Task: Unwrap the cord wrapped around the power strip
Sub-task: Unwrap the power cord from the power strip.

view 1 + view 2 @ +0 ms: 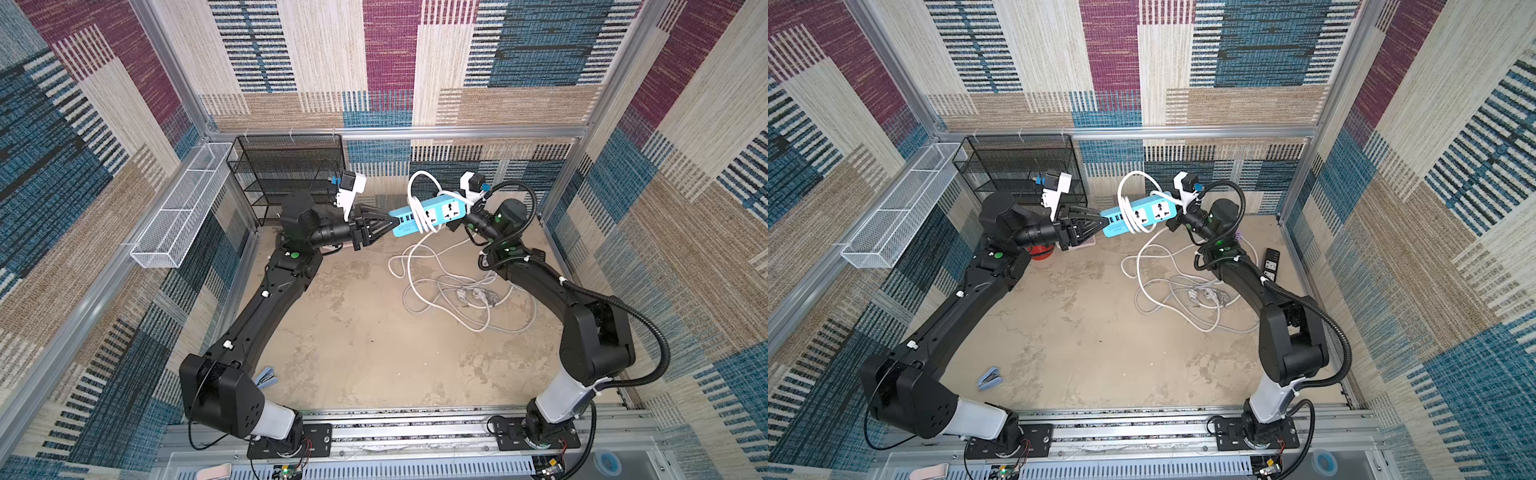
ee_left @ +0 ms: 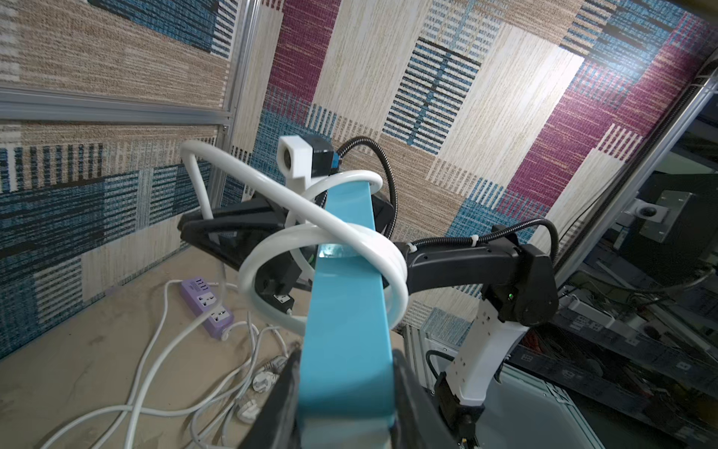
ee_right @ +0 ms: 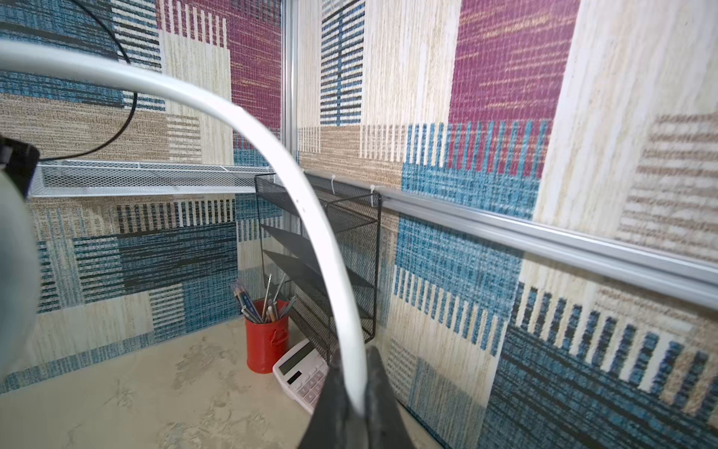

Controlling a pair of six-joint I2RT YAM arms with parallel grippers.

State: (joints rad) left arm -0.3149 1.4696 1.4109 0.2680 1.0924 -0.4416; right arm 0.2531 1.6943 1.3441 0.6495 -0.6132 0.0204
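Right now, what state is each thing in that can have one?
Blue power strip: lifted, sockets sideways.
White cord: looped around it, rest on table.
Left gripper: shut on strip's end.
Right gripper: shut on cord.
Red pen cup: upright.
Purple power strip: flat, sockets up.

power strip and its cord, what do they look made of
Power strip: hard plastic by the look, light blue, glossy; its flat side carries a bright reflection. Cord: white, smooth flexible sheath, probably PVC or rubber; it curves in loose loops without kinking.
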